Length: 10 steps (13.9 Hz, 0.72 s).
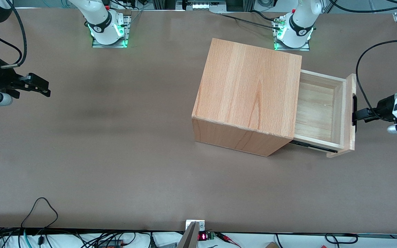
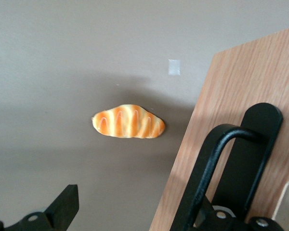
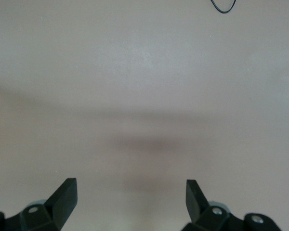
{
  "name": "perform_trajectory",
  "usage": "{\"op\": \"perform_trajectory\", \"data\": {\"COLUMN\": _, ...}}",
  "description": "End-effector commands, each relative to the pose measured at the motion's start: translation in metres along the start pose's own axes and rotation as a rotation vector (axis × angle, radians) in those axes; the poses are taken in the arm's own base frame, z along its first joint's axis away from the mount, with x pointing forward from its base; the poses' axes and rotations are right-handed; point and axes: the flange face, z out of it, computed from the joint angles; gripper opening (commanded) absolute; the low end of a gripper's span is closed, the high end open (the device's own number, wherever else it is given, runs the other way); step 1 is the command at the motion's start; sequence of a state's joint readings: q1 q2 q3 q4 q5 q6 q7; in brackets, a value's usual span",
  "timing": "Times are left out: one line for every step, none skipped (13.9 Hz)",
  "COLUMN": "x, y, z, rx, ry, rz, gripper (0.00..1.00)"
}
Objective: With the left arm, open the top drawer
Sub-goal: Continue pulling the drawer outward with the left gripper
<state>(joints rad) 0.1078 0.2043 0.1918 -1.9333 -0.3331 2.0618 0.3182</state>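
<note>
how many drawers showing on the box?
1: the pale-wood top drawer with the slim black bar handle, pulled out of the wooden box toward the working arm's gripper at its handle. Lower drawers may be hidden.

A broad brown table fills the scene, matte and evenly lit. Black cables trail over its edge nearest the front camera, above a white strip

Even overhead light; soft shadows (wrist views sharp).
</note>
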Motion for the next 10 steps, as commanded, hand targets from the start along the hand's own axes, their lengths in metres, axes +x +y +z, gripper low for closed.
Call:
{"op": "perform_trajectory", "data": {"x": 0.014, "y": -0.026, "z": 0.013, "rx": 0.059, "ry": 0.008, "rz": -0.001, "gripper": 1.00}}
{"op": "perform_trajectory", "data": {"x": 0.013, "y": -0.031, "z": 0.012, "rx": 0.061, "ry": 0.010, "rz": -0.009, "gripper": 1.00}}
{"op": "perform_trajectory", "data": {"x": 0.013, "y": -0.035, "z": 0.011, "rx": 0.061, "ry": 0.011, "rz": -0.013, "gripper": 1.00}}
{"op": "perform_trajectory", "data": {"x": 0.015, "y": -0.037, "z": 0.009, "rx": 0.063, "ry": 0.018, "rz": -0.016, "gripper": 1.00}}
{"op": "perform_trajectory", "data": {"x": 0.018, "y": -0.042, "z": 0.007, "rx": 0.067, "ry": 0.023, "rz": -0.022, "gripper": 1.00}}
{"op": "perform_trajectory", "data": {"x": 0.018, "y": -0.047, "z": 0.003, "rx": 0.070, "ry": 0.030, "rz": -0.030, "gripper": 1.00}}
{"op": "perform_trajectory", "data": {"x": 0.021, "y": -0.049, "z": -0.001, "rx": 0.075, "ry": 0.043, "rz": -0.030, "gripper": 1.00}}
{"op": "perform_trajectory", "data": {"x": 0.022, "y": -0.052, "z": 0.000, "rx": 0.079, "ry": 0.050, "rz": -0.035, "gripper": 1.00}}
{"op": "perform_trajectory", "data": {"x": 0.023, "y": -0.054, "z": -0.001, "rx": 0.081, "ry": 0.053, "rz": -0.040, "gripper": 1.00}}
{"op": "perform_trajectory", "data": {"x": 0.023, "y": -0.054, "z": -0.002, "rx": 0.081, "ry": 0.057, "rz": -0.043, "gripper": 1.00}}
